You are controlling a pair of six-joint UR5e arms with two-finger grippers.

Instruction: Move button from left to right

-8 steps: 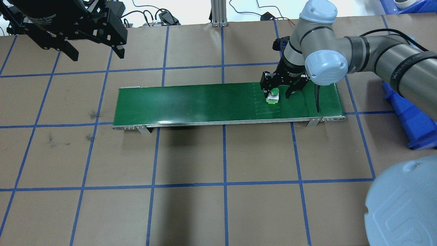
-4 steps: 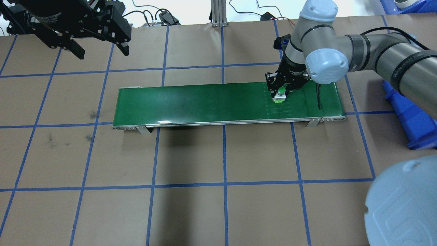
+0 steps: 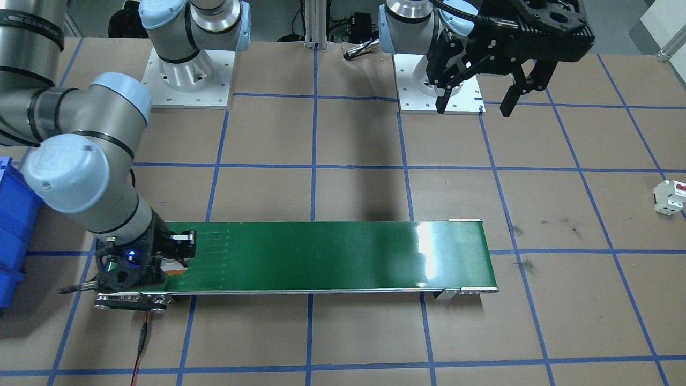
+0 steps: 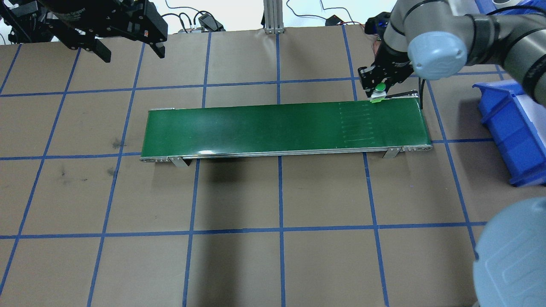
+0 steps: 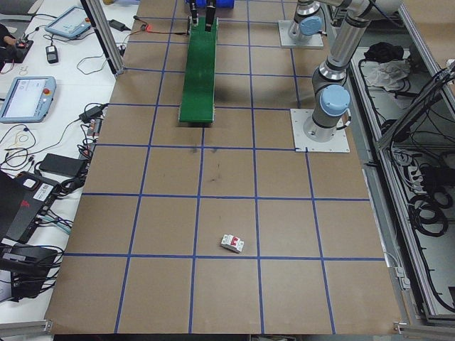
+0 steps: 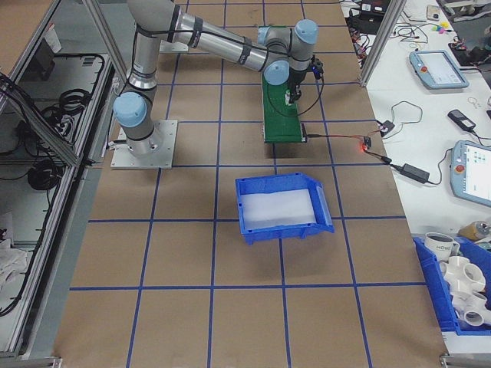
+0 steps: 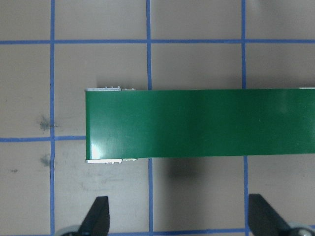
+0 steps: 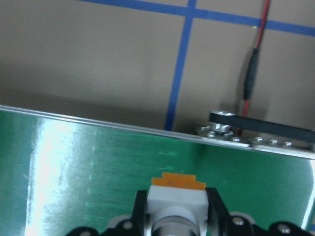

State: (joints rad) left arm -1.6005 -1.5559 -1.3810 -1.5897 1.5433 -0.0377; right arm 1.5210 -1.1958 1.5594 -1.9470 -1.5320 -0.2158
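- Your right hand is clamped on the button, one finger on each side of its whitish-grey body; the right wrist view shows the orange base poking out ahead of the fingers.
- The button is off the belt, held in the air over the far right corner of the green conveyor, close to the belt's far edge in the overhead view.
- Your left hand hangs high over the far left of the tabletop, fingers spread apart with nothing between them; its wrist camera looks straight down on the conveyor's left end.
- By my reading, you are in the carry step: the pick looks done and the button is travelling in the right hand, with no release yet.
- The blue bin stands just off the conveyor's right end. The task does not say whether it is the drop point, so settle that first.
- Next you need to carry the button clear of the belt's end frame and the red cable running near that corner, then lower it before letting go.
- Keep the grip firm until the orange base is down, since the cap makes the button top-heavy.
- A white block with a red mark lies on the robot's left side; leave it.
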